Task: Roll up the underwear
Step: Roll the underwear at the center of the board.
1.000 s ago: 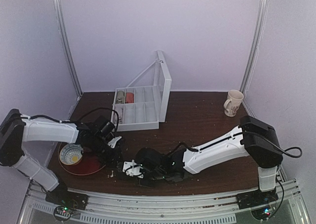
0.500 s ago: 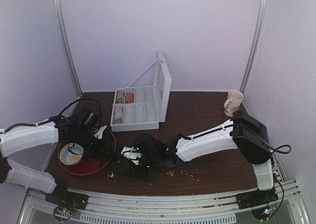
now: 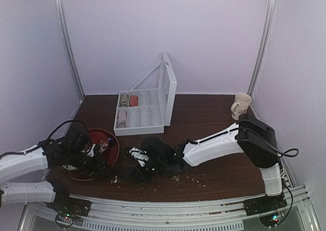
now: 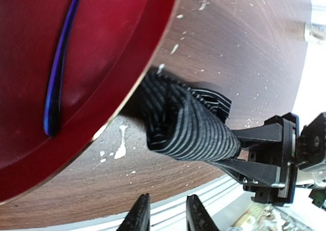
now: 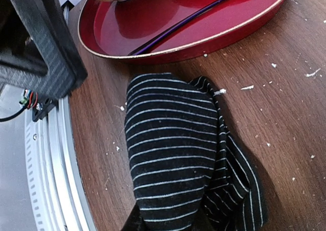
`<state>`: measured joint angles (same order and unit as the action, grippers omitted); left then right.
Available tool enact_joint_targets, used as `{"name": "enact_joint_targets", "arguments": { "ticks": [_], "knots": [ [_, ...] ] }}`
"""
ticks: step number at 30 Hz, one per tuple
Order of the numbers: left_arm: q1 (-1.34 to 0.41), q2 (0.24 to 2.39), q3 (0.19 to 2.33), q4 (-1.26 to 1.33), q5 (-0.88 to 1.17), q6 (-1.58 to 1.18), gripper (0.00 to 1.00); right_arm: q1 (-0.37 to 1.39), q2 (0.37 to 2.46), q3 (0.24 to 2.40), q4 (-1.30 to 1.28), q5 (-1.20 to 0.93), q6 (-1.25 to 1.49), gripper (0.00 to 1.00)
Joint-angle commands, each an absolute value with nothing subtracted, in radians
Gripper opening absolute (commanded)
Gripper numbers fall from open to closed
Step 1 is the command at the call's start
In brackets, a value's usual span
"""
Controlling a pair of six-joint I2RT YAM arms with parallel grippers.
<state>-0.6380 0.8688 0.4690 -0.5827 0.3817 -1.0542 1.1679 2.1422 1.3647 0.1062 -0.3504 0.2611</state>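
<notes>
Left wrist view: right tool [image 4: 229,148] clamped on the underwear [image 4: 178,119], left tool [image 4: 168,199] apart, empty.

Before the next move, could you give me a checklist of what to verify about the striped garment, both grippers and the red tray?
1. Right gripper holds the soft black pinstriped underwear: ok, jaws shut on one end.
2. Left gripper free: ok, open, nothing between its fingers.
3. Underwear clear of the round red tray: ok, a little bare table shows between the bundle and the rim.
4. Roll tidy: not ok, it is a loose bundle with a flap out at one side.
5. Bundle fully on the brown wooden table: ok.
</notes>
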Motion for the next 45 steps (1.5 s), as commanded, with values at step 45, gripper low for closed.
{"name": "enact_joint_targets", "arguments": {
  "ticks": [45],
  "knots": [
    [-0.951, 0.787, 0.267, -0.097, -0.035, -1.537, 0.70, 1.246, 2.174, 1.181, 0.081, -0.155, 0.466, 0.00]
  ]
}}
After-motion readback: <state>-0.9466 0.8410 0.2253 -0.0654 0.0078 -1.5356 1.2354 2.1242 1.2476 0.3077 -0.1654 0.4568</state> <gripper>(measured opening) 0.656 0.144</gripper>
